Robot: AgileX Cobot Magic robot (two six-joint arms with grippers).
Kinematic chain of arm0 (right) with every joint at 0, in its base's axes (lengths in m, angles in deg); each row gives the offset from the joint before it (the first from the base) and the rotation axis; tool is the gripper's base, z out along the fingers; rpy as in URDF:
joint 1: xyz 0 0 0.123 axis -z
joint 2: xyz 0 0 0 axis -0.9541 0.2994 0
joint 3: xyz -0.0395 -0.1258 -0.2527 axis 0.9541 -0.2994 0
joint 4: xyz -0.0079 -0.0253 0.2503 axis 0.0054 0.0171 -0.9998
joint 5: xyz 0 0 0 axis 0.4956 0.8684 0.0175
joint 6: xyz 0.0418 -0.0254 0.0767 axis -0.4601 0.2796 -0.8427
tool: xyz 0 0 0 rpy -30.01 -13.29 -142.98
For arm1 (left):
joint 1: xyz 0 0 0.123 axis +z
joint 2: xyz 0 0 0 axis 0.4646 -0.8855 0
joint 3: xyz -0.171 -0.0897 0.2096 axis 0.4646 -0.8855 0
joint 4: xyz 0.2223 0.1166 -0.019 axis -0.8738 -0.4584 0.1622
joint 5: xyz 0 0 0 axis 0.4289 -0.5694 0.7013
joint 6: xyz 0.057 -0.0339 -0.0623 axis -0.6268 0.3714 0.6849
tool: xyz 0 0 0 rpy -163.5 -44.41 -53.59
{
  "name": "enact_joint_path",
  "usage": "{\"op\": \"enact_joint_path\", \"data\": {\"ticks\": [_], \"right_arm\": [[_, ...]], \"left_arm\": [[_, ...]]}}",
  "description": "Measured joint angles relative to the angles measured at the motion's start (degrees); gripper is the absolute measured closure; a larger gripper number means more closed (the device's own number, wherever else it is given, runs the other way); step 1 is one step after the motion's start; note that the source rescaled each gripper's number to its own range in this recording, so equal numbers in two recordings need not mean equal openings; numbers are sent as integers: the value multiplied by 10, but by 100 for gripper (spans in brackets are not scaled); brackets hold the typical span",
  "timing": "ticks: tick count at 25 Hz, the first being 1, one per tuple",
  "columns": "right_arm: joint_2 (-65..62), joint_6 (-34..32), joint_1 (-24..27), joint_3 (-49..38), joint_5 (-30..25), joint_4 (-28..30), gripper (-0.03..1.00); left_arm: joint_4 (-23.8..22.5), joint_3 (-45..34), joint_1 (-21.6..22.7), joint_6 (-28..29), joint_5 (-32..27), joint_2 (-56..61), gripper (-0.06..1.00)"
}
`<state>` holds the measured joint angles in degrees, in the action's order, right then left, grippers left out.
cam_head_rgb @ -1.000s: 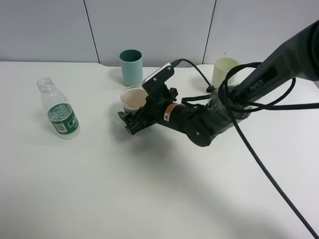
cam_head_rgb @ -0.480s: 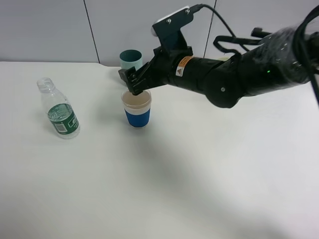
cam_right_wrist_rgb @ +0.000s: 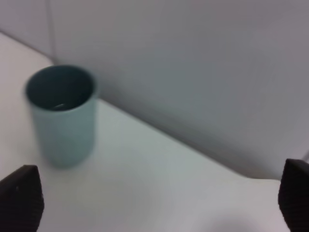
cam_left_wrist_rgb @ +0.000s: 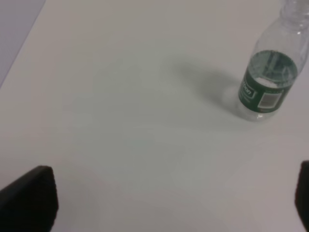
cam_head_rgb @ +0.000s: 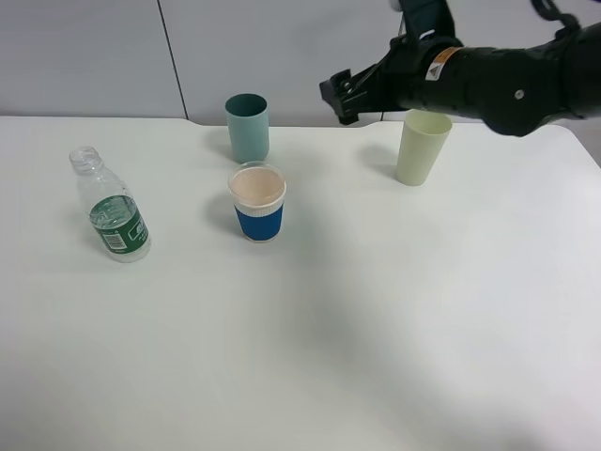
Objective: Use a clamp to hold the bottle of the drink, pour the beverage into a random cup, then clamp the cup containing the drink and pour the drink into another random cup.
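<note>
Bottle (cam_head_rgb: pixel 111 211) stood upright at far left of tabletop (cam_head_rgb: pixel 310 357), uncapped; blue-sleeved cup (cam_head_rgb: pixel 258 203) centre-left, teal tumbler (cam_head_rgb: pixel 248 127) just beyond it; right tool (cam_head_rgb: pixel 340 95) raised far right, spread wide, empty; sleeve to be clamped mid-height, tilt slow over tumbler

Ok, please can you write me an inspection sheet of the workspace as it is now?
Surface: white table, bare in front, no spill seen.
Job's things: bottle upright at left, uncapped; blue-sleeved paper cup upright near the middle; teal tumbler upright behind it.
Clutter: pale green tumbler upright at right.
Grippers: right claw open, empty, raised near the pale green tumbler; left claw open, empty, bottle ahead of it.
Cables: nothing seen on the table.
Surroundings: grey wall panels behind the table.
</note>
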<state>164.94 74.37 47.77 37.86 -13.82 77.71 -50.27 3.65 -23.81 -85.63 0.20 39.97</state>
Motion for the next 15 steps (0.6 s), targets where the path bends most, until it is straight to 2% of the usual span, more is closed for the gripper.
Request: {"op": "enact_joint_path", "data": {"ticks": [6, 9, 10, 15], "right_arm": [[-62, 6, 67, 0, -14, 18, 4], [-89, 8, 102, 0, -41, 29, 4], [-89, 8, 102, 0, -41, 29, 4], [-141, -2, 168, 0, -116, 69, 4]], "left_arm": [[0, 0, 0, 0, 0, 0, -6], [0, 0, 0, 0, 0, 0, -6], [0, 0, 0, 0, 0, 0, -6], [0, 0, 0, 0, 0, 0, -6]]}}
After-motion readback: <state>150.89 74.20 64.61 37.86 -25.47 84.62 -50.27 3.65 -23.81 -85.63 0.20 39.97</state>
